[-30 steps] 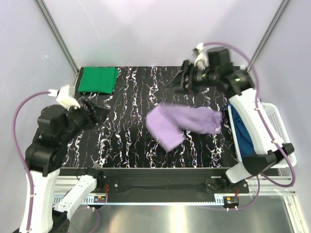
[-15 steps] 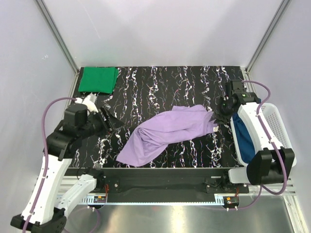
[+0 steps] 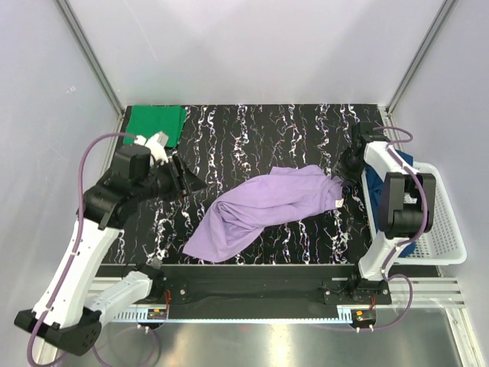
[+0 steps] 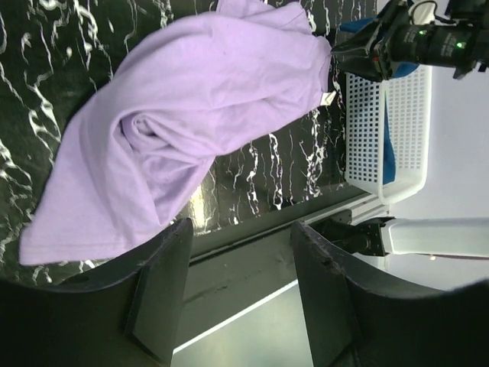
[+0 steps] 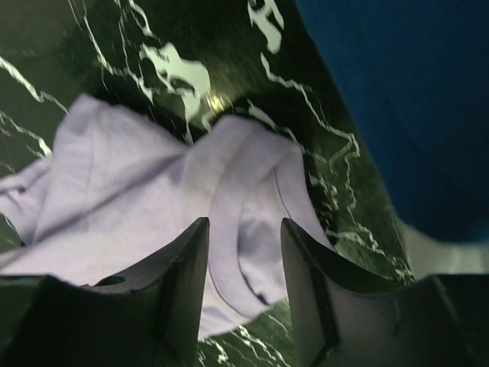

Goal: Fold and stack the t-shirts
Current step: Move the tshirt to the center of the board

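Note:
The lavender t-shirt (image 3: 260, 210) lies crumpled and stretched across the middle of the black marbled table (image 3: 252, 130). It also fills the left wrist view (image 4: 191, 115). My right gripper (image 3: 344, 170) is open just above the shirt's collar end (image 5: 252, 222), holding nothing. My left gripper (image 3: 191, 182) is open and empty, left of the shirt and above the table. The green t-shirt (image 3: 155, 125) lies folded at the back left corner. The dark blue t-shirt (image 3: 380, 200) hangs in the basket at the right (image 5: 397, 99).
A white mesh basket (image 3: 442, 222) stands off the table's right edge and also shows in the left wrist view (image 4: 374, 130). Metal frame posts rise at both back corners. A black rail (image 3: 252, 271) runs along the table's near edge.
The lavender shirt has come down from a bunched heap to lie stretched out. My right arm dropped from the back to the shirt's right end. My left gripper moved right toward the shirt.

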`<state>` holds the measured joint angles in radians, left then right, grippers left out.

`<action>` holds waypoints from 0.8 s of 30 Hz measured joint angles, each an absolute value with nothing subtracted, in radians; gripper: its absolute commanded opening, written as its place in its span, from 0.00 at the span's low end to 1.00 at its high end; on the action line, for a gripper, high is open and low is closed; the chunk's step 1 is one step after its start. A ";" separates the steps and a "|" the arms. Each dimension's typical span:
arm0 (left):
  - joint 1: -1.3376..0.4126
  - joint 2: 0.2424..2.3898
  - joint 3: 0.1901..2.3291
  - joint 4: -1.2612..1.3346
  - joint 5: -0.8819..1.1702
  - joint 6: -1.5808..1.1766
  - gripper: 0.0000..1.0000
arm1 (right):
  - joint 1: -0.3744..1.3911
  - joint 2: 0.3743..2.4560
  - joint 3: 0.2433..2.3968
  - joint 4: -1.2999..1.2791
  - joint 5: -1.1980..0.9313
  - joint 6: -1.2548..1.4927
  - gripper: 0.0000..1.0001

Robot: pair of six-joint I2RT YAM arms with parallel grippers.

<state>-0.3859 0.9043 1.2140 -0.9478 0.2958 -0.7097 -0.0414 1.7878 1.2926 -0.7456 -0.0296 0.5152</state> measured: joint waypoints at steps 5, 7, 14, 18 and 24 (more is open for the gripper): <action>-0.386 0.984 1.311 -0.952 0.286 -0.631 0.60 | -0.039 1.868 1.346 -0.695 -0.008 0.532 0.46; -0.386 1.005 1.333 -0.959 0.282 -0.600 0.61 | -0.039 1.906 1.374 -0.685 0.003 0.535 0.46; -0.386 1.080 1.388 -1.005 0.274 -0.515 0.61 | -0.034 1.996 1.433 -0.684 0.028 0.548 0.46; -0.386 1.098 1.394 -1.012 0.271 -0.484 0.61 | -0.022 2.020 1.462 -0.694 0.045 0.545 0.40; -0.386 1.100 1.405 -1.028 0.266 -0.458 0.61 | 0.035 2.053 1.501 -0.705 0.088 0.518 0.00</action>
<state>-0.3859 1.1000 1.4052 -1.0283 0.2657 -0.4583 0.0345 2.0533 1.5013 -0.7052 0.0875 0.5179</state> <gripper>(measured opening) 0.613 0.108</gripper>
